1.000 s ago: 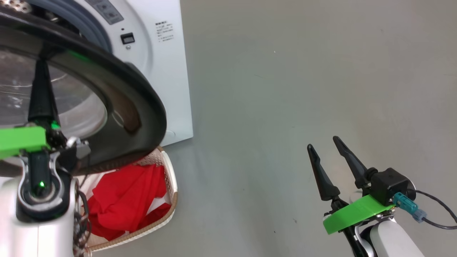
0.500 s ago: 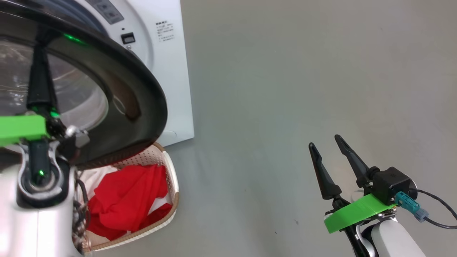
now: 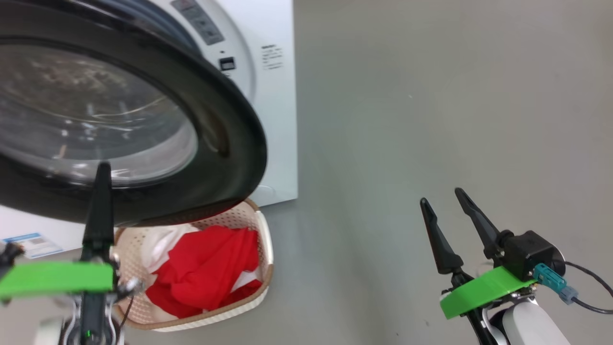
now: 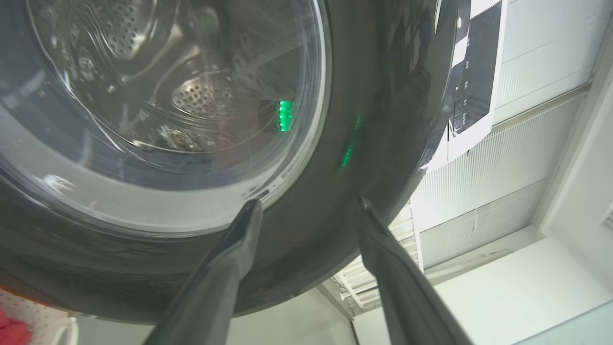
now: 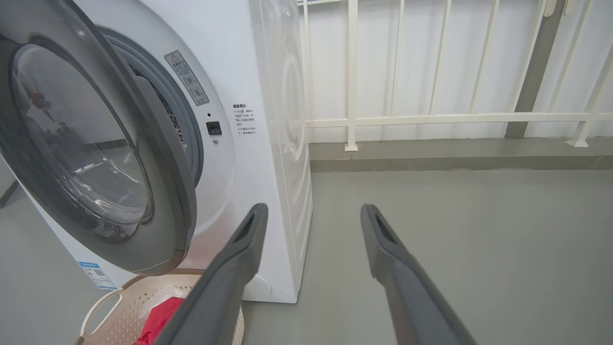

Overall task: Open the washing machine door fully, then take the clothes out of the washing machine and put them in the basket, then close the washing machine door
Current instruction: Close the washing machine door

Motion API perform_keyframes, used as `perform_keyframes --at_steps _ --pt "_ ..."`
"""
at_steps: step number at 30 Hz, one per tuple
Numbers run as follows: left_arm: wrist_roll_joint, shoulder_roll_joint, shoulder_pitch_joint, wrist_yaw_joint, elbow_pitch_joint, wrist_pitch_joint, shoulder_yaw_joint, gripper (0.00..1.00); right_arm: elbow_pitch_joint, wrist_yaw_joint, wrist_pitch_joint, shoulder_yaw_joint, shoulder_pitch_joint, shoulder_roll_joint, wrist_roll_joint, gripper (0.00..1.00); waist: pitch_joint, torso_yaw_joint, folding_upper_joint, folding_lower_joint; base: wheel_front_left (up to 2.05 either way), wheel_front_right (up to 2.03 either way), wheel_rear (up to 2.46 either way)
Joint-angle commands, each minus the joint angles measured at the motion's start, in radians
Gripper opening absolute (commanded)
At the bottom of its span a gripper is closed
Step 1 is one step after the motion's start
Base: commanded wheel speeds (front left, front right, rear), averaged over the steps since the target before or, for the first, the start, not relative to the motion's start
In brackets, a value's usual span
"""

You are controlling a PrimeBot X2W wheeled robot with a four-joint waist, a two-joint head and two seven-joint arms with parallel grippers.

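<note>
The round, glossy black-rimmed washing machine door (image 3: 230,120), bulging glass at its centre, stands half-swung from the big white front-loading washing machine (image 3: 282,96), its rim just beyond the left gripper (image 4: 309,203), fingers spread and empty. Soft red-and-white clothes (image 3: 210,268) lie in the cream perforated plastic basket (image 3: 266,249) beneath. The right gripper (image 3: 441,196), also spread and empty, hangs well apart at right; the left looks nearer for the closing push.

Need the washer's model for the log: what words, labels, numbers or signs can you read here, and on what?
No text here can be read.
Grey sticker on the washing machine front: a warning triangle, but the print is too small.
Black print block on its white front: blurred.
Blue label at its bottom corner: too small.
Control panel: the marks are unreadable.
</note>
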Motion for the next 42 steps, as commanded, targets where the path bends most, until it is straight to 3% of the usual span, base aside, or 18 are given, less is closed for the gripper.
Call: perform_keyframes --at_steps 1,2,3,4,12,20,30,42 --pt "0.065 0.047 0.024 -0.012 -0.028 -0.035 0.019 1.0 -0.021 0.007 -0.006 0.015 0.002 -0.003 -0.007 1.0 -0.036 0.052 0.0 0.0 0.0 0.0 0.0" --pt "0.065 0.047 0.024 -0.012 -0.028 -0.035 0.019 1.0 -0.021 0.007 -0.006 0.015 0.002 -0.003 -0.007 1.0 -0.036 0.052 0.0 0.0 0.0 0.0 0.0" --pt "0.146 0.064 0.057 -0.017 -0.03 -0.081 -0.001 1.0 -0.022 0.007 -0.006 0.012 0.006 -0.007 -0.007 1.0 -0.043 0.075 0.0 0.0 0.0 0.0 0.0" --pt "0.146 0.064 0.057 -0.017 -0.03 -0.081 -0.001 1.0 -0.022 0.007 -0.006 0.012 0.006 -0.007 -0.007 1.0 -0.043 0.075 0.0 0.0 0.0 0.0 0.0" --pt "0.501 0.13 0.156 -0.042 -0.065 -0.188 -0.074 1.0 -0.033 0.007 -0.006 -0.008 0.025 -0.009 -0.011 1.0 -0.075 0.155 0.0 0.0 0.0 0.0 0.0" --pt "0.813 0.073 0.261 -0.047 -0.132 -0.191 -0.003 1.0 -0.052 0.007 -0.006 -0.025 0.062 -0.006 -0.015 1.0 -0.106 0.18 0.0 0.0 0.0 0.0 0.0" --pt "1.014 0.042 0.376 -0.05 -0.186 -0.191 0.029 1.0 -0.086 0.007 -0.006 -0.044 0.093 -0.001 -0.016 1.0 -0.128 0.173 0.0 0.0 0.0 0.0 0.0" --pt "1.067 0.017 0.415 -0.05 -0.117 -0.191 0.027 1.0 -0.072 0.007 -0.006 -0.032 0.109 0.003 -0.011 1.0 -0.141 0.17 0.0 0.0 0.0 0.0 0.0"
